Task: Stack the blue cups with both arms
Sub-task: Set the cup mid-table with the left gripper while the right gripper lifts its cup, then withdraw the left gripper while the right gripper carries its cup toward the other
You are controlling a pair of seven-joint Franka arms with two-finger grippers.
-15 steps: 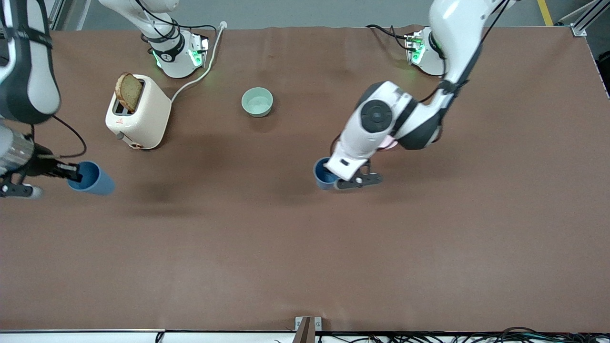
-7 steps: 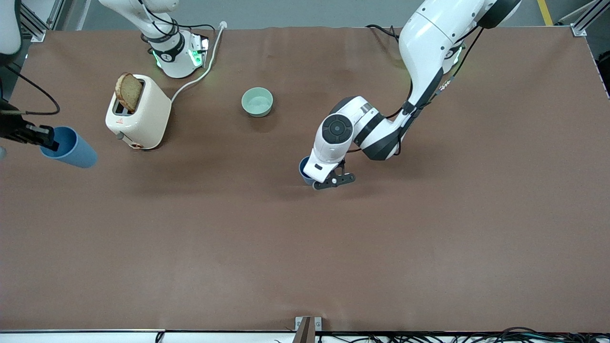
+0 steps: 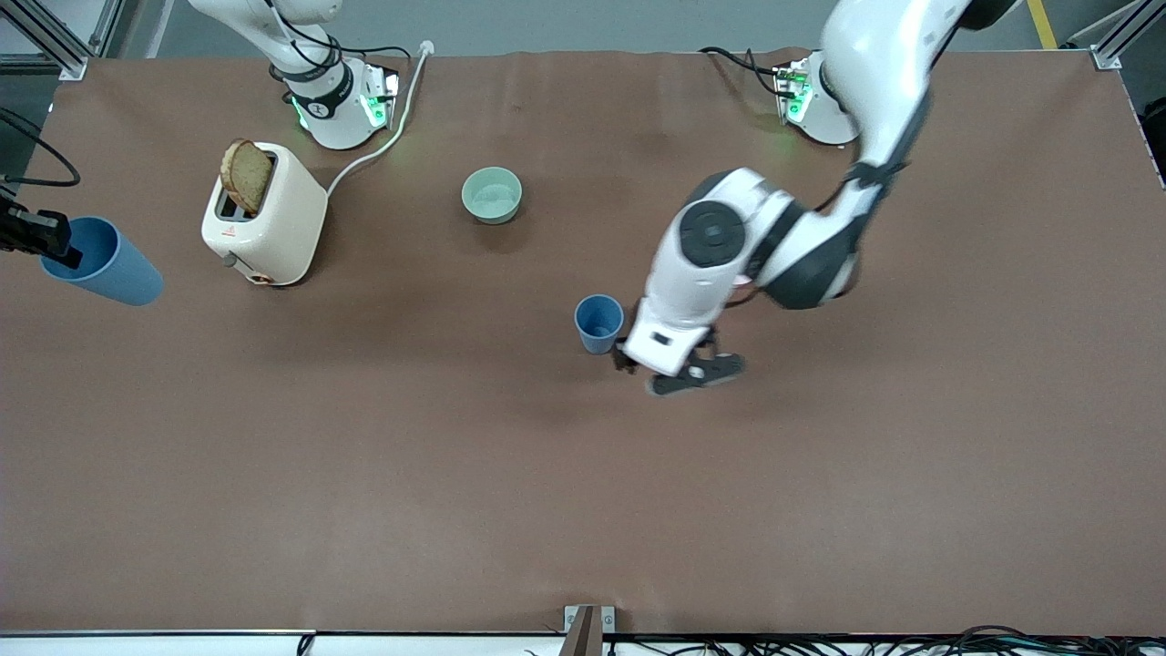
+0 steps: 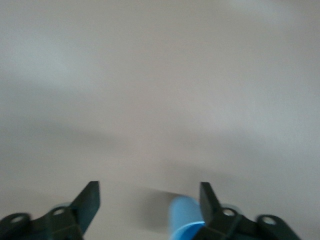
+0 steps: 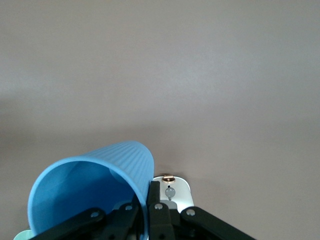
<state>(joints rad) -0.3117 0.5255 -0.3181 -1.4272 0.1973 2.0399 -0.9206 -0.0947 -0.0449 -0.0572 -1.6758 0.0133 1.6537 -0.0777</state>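
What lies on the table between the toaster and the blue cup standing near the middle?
In the front view, only bare brown table lies between the toaster and the standing blue cup; the mint-green bowl sits off that line.

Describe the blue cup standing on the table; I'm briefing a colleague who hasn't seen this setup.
Start at the mint-green bowl mid-table, then come nearer the front camera, slightly toward the left arm's end. The blue cup stands there upright, mouth up, beside the open left gripper. Unlike the other blue cup, tilted in the right gripper, nothing holds it.
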